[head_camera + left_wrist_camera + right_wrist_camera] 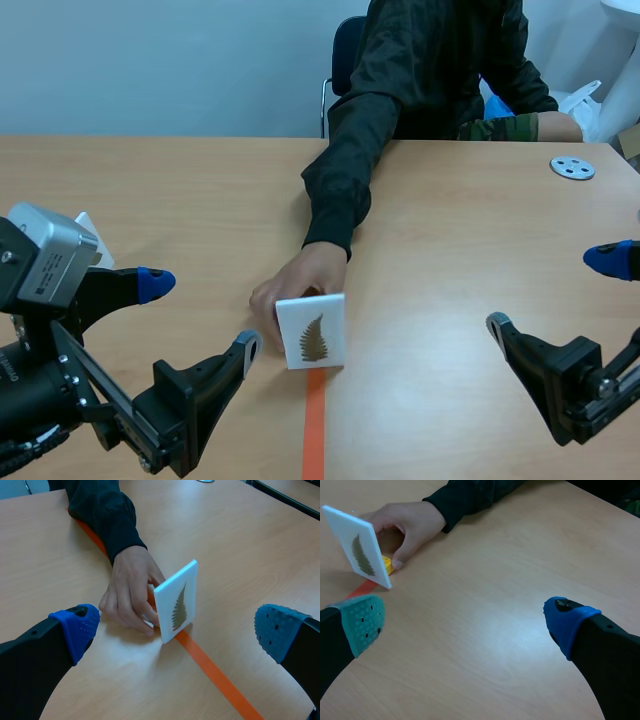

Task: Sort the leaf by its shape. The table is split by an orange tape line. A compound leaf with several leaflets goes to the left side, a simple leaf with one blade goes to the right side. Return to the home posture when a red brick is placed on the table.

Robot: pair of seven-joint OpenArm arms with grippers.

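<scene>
Wooden table (pixel 470 260), orange tape line (pixel 315 425), pale wall (pixel 150 60)

a light wooden table (pixel 470 230); behind the table, a pale blue-grey wall (pixel 150 60) and a dark chair (pixel 345 50).

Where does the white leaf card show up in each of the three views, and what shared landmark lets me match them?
Scene view: the white leaf card stands upright low at the centre, on the orange tape line.
Left wrist view: white leaf card upright on the tape, just in front of the person's hand.
Right wrist view: white leaf card tilted beside that hand, over the tape.
Shared landmark: the hand holding it from behind.
</scene>
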